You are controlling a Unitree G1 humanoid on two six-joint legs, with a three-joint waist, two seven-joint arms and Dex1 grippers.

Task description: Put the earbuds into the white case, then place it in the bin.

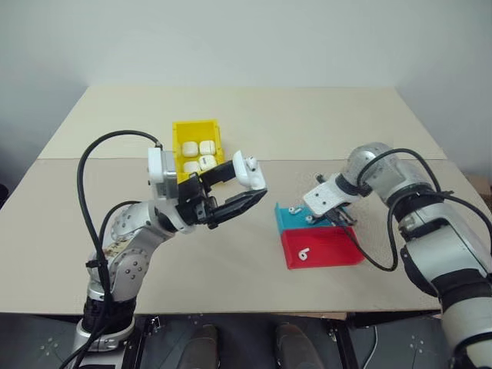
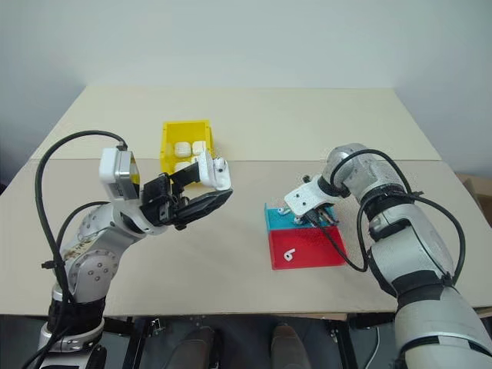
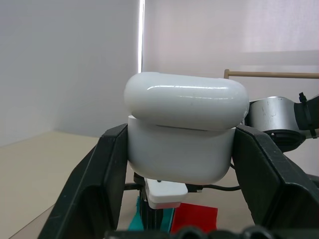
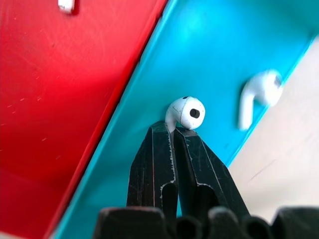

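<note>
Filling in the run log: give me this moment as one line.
left tool: shut on white case, raised | right tool: shut on earbud over blue tray | bin: holds other cases

The robot's arms are silver-grey metal with black joint bands, looped black cables and white wrist housings behind each gripper's two black fingers (image 4: 154, 164).

Left claw (image 1: 240, 188) clamped on a white case (image 1: 247, 171), held above the worktop (image 1: 307, 115). Yellow bin (image 1: 198, 146) just behind it, more cases (image 1: 201, 155) inside. Right claw (image 1: 342, 219) points down over the blue tray (image 1: 296, 219); red tray (image 1: 327, 250) beside it holds one earbud (image 1: 304, 254).
</note>
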